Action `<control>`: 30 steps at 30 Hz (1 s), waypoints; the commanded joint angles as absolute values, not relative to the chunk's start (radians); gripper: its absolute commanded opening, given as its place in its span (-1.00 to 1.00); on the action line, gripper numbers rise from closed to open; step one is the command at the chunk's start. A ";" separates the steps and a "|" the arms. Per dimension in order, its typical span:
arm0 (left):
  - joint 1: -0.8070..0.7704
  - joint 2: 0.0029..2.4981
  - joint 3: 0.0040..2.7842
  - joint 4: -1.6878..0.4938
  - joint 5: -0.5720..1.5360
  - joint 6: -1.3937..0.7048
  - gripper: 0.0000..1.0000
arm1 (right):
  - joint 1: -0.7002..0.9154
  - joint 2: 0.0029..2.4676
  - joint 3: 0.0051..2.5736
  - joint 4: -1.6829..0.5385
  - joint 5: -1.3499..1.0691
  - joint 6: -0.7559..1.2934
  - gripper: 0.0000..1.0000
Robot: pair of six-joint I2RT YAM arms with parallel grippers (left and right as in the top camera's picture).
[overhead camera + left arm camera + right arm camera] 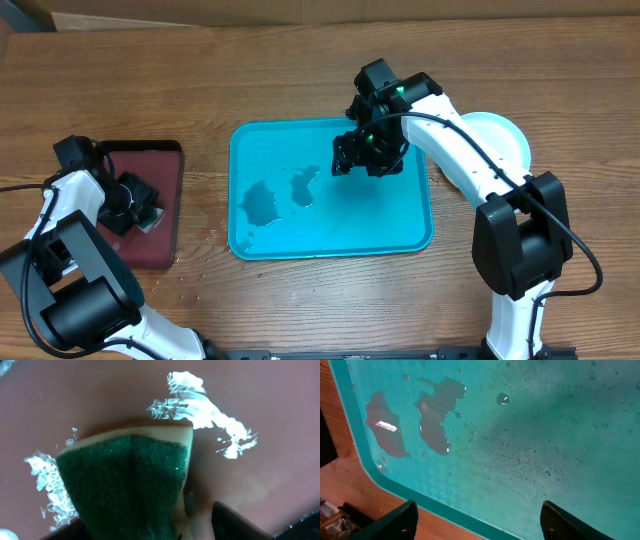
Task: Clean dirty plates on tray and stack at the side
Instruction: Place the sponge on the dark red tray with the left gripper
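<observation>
The turquoise tray lies mid-table with no plate on it, only two puddles, which also show in the right wrist view. A pale mint plate lies right of the tray, partly hidden by my right arm; plates under it cannot be made out. My right gripper hovers open and empty over the tray's far right part, its fingers wide apart. My left gripper is opening around a green and yellow sponge, pressed onto the maroon tray.
The maroon black-rimmed tray stands at the left with white foam streaks on it. Water drops lie on the wooden table in front of the turquoise tray. My right arm's base stands right of the tray.
</observation>
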State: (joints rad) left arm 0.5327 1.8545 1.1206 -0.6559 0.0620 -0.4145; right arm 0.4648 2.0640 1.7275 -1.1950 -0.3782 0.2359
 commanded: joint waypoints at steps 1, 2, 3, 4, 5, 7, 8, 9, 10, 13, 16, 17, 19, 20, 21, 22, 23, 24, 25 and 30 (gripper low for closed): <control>0.542 1.862 1.156 -0.667 0.052 -0.414 0.42 | 0.467 2.037 1.727 -1.193 -0.384 0.244 0.59; 0.542 1.862 1.185 -0.691 0.050 -0.405 0.44 | 0.467 2.037 1.727 -1.193 -0.384 0.244 0.59; 0.542 1.862 1.208 -0.713 0.047 -0.399 0.43 | 0.467 2.037 1.727 -1.193 -0.384 0.244 0.59; 0.542 1.862 1.245 -0.752 0.033 -0.396 0.40 | 0.467 2.037 1.727 -1.193 -0.384 0.244 0.59; 0.542 1.862 1.279 -0.788 0.012 -0.397 0.36 | 0.467 2.037 1.727 -1.193 -0.384 0.244 0.59; 0.542 1.862 1.354 -0.863 -0.027 -0.401 0.25 | 0.467 2.037 1.727 -1.190 -0.384 0.244 0.60; 0.542 1.862 1.375 -0.881 -0.029 -0.400 0.21 | 0.467 2.037 1.727 -1.189 -0.384 0.244 0.59; 0.542 1.862 1.403 -0.905 -0.028 -0.401 0.20 | 0.467 2.037 1.727 -1.188 -0.384 0.244 0.59; 0.542 1.862 1.420 -0.921 -0.025 -0.406 0.08 | 0.467 2.037 1.727 -1.189 -0.384 0.244 0.59; 0.540 1.863 1.428 -0.943 -0.031 -0.407 -0.24 | 0.467 2.037 1.727 -1.187 -0.384 0.244 0.59; 0.540 1.865 1.396 -0.949 -0.052 -0.408 -0.64 | 0.467 2.037 1.727 -1.183 -0.384 0.245 0.59; 0.540 1.865 1.376 -0.942 -0.057 -0.408 -0.74 | 0.467 2.037 1.727 -1.182 -0.384 0.244 0.59; 0.540 1.867 1.333 -0.917 -0.062 -0.408 -0.81 | 0.467 2.037 1.727 -1.181 -0.384 0.244 0.59; 0.540 1.871 1.308 -0.900 -0.062 -0.408 -0.84 | 0.467 2.037 1.727 -1.181 -0.384 0.244 0.59; 0.540 1.874 1.287 -0.884 -0.062 -0.408 -0.87 | 0.467 2.037 1.727 -1.181 -0.384 0.244 0.59; 0.540 1.877 1.266 -0.868 -0.062 -0.408 -0.89 | 0.467 2.037 1.727 -1.180 -0.384 0.244 0.59; 0.540 1.881 1.241 -0.848 -0.062 -0.408 -0.90 | 0.467 2.037 1.727 -1.179 -0.384 0.244 0.59; 0.541 1.884 1.207 -0.818 -0.062 -0.409 -0.90 | 0.467 2.037 1.727 -1.179 -0.384 0.244 0.59; 0.540 1.888 1.189 -0.800 -0.062 -0.410 -0.89 | 0.467 2.037 1.727 -1.179 -0.384 0.244 0.59; 0.540 1.893 1.120 -0.711 -0.059 -0.411 -0.68 | 0.467 2.037 1.727 -1.179 -0.384 0.244 0.59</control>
